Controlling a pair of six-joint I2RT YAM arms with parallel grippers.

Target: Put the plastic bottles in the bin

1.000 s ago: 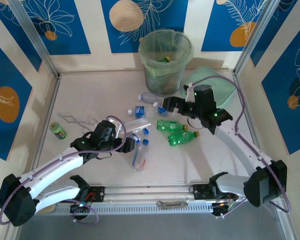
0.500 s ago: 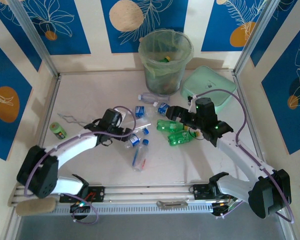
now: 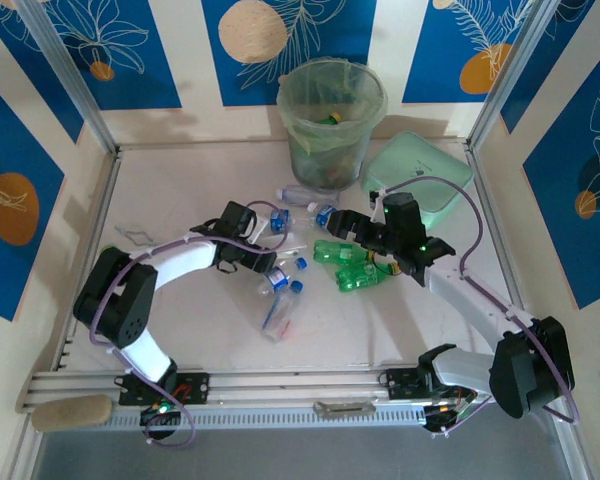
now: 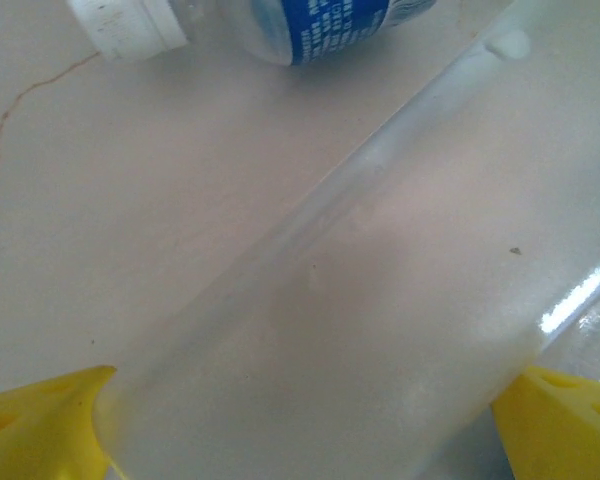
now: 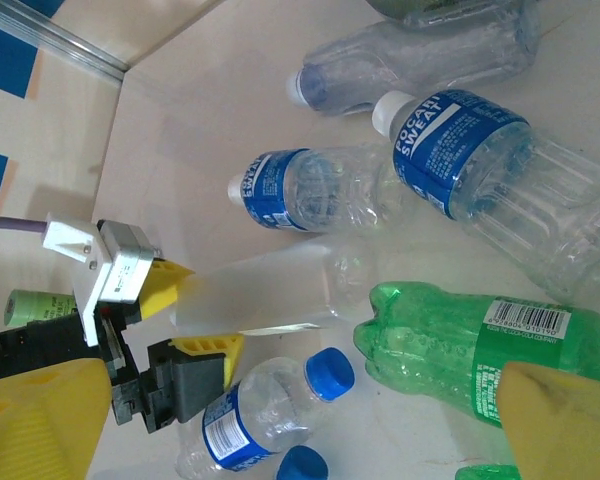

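- Straddling a frosted clear bottle (image 4: 380, 280) near one end, my left gripper (image 4: 300, 425) stood wide, with a jaw against each flank. Whether it pressed hard enough to hold the bottle, I could not tell.
- In my left wrist view the bottle's long axis ran from lower left to upper right, so I sat skewed to it rather than square across.
- From above, my left gripper (image 3: 268, 262) was mid-frame over the table (image 3: 180, 180). The bin (image 3: 325, 150) stood at the upper centre, up and to the right of it.
- My right gripper (image 5: 300, 420) was fully open and empty. It hovered over the scattered bottles, with a green bottle (image 5: 450, 350) at the lower right of its view.
- The right was nearer the bin, I judged, but the left was the one placed on a bottle, so the lift and the carry up-frame fell to the left.
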